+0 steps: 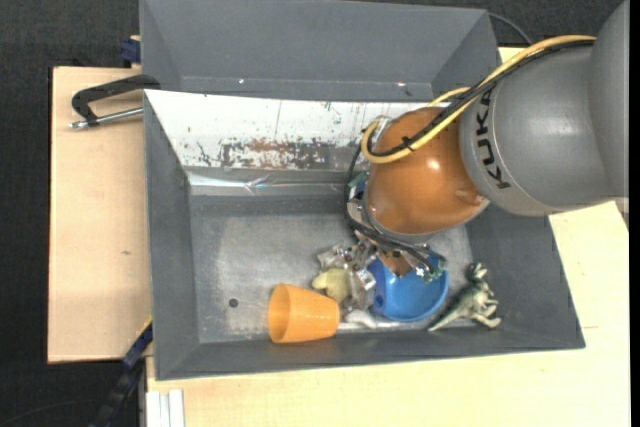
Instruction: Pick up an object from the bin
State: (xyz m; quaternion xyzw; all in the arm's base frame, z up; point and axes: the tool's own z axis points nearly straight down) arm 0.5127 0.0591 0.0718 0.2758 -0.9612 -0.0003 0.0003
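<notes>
The grey arm link [560,135], highest over the bin [250,245], is seen reaching in from the right, with an orange cover [415,177] fixed at its wrist. Below that cover the tool [390,263] is lowered onto the top left edge of a blue round thing [408,295], which lies close to the front wall of the bin, directly beneath the tool and slightly to its right. The upper part of the blue round thing is hidden by the tool, so neither a long axis nor the way it faces can be made out; only a rounded outline is shown. Contact between tool and blue round thing appears likely but cannot be confirmed, and whether the tool is apart or together cannot be told. Just left of the blue round thing a pale small thing [335,283] is found, touching or nearly touching it. Further left an orange cup [300,313] is laid on its side, its long axis along the front wall and its wide mouth turned away from the blue round thing. Just right of the blue round thing a green toy dinosaur [470,300] is placed.
</notes>
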